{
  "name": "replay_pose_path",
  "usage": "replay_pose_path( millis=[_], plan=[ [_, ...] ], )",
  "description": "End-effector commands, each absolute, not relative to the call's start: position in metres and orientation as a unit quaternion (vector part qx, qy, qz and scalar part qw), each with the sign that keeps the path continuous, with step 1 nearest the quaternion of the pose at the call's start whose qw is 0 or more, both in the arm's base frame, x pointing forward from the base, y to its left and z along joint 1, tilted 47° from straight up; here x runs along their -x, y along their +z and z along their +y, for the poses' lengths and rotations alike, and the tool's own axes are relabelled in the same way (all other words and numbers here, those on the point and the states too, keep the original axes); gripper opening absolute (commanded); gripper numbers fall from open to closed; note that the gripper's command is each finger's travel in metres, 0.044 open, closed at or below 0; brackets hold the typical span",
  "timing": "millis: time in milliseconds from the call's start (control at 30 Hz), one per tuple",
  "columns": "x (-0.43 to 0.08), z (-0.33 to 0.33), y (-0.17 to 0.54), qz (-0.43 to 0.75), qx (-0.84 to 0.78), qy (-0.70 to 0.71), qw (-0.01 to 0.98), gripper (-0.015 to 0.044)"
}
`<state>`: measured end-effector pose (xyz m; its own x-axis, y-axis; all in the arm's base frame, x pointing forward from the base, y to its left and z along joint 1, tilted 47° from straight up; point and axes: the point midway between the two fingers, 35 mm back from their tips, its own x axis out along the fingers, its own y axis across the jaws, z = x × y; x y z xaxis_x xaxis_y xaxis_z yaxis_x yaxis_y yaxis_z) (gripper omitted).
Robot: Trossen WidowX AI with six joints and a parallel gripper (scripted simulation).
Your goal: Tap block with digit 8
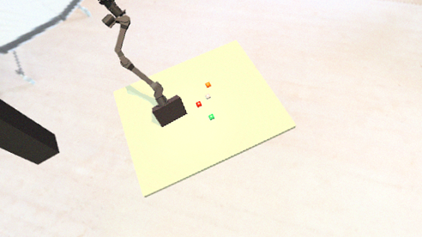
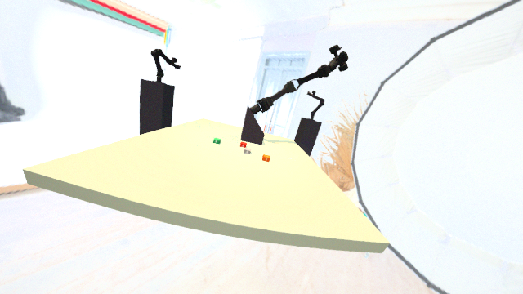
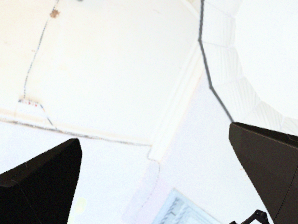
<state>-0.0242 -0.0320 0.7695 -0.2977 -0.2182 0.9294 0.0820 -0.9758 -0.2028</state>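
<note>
An orange block [image 1: 208, 85] [image 2: 265, 158], a white block [image 1: 208, 96] [image 2: 247, 151], a red block [image 1: 198, 104] [image 2: 243, 144] and a green block [image 1: 212, 117] [image 2: 216, 140] lie apart on the pale yellow table [image 1: 182, 154] [image 2: 163, 175]. Their digits are too small to read in the top and exterior views, so I cannot tell which one shows 8. My gripper [image 3: 157, 139] is open with nothing between its fingers. The arm is stretched up and away from the blocks, with the gripper high above the table. No block shows in the wrist view.
The arm's dark base block [image 1: 170, 111] [image 2: 252, 131] stands on the table close to the red block. Dark pedestals [image 2: 156, 106] [image 2: 307, 135] with other small arms stand beyond the table. A large white round shape with a grey rim is in the background.
</note>
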Motion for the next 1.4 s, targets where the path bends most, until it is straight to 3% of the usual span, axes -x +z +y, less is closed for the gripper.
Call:
replay_pose_path(
  millis=[0,100,267,633,1033,1367],
  plan=[
    [0.019,-0.032,0.77,0.067,0.591,-0.799,0.086,0.04],
    [-0.058,-0.032,0.769,0.172,0.667,-0.724,-0.024,0.04],
    [-0.111,-0.032,0.763,0.214,0.707,-0.666,-0.099,0.04],
    [-0.282,-0.05,0.706,0.288,0.774,-0.439,-0.354,0.04],
    [-0.426,-0.089,0.588,0.251,0.741,-0.19,-0.593,0.04],
    [-0.503,-0.129,0.455,0.135,0.653,-0.01,-0.745,0.04]
  ],
)
